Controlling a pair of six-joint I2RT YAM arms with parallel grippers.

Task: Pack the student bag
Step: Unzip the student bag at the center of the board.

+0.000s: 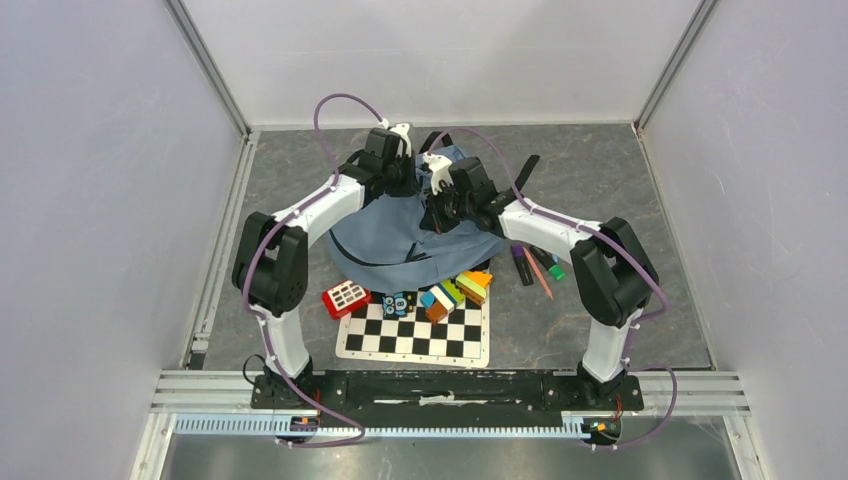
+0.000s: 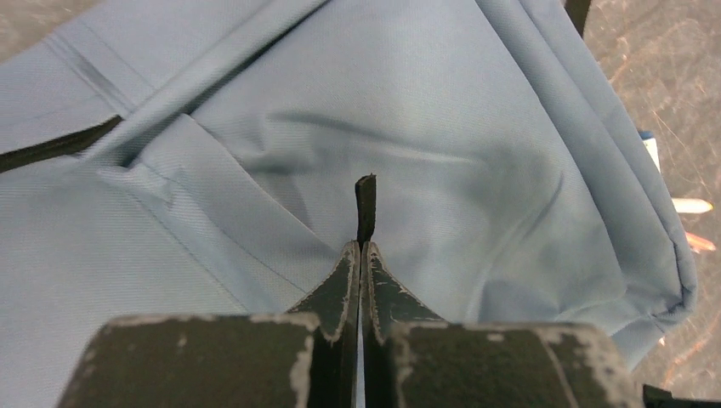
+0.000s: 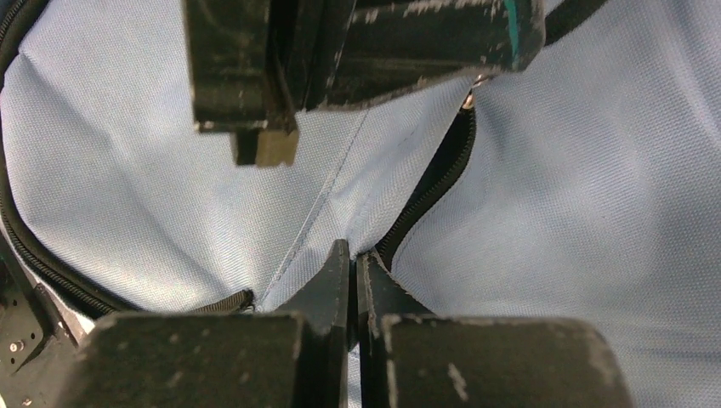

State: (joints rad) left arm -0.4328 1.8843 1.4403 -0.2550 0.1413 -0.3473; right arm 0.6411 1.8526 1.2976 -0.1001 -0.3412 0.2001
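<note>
Blocks (image 1: 455, 291) and chessboard (image 1: 415, 336) lie beside student bag (image 1: 400, 247)

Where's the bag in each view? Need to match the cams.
Top external: bag at centre, just beyond the chessboard, under both wrists.
Left wrist: bag fills nearly the whole picture.
Right wrist: bag fills the background, pale blue fabric.
Shared landmark: its black trim, a dark line across the front from above, a strip at the left edge in the left wrist view, the zipper in the right.
</note>
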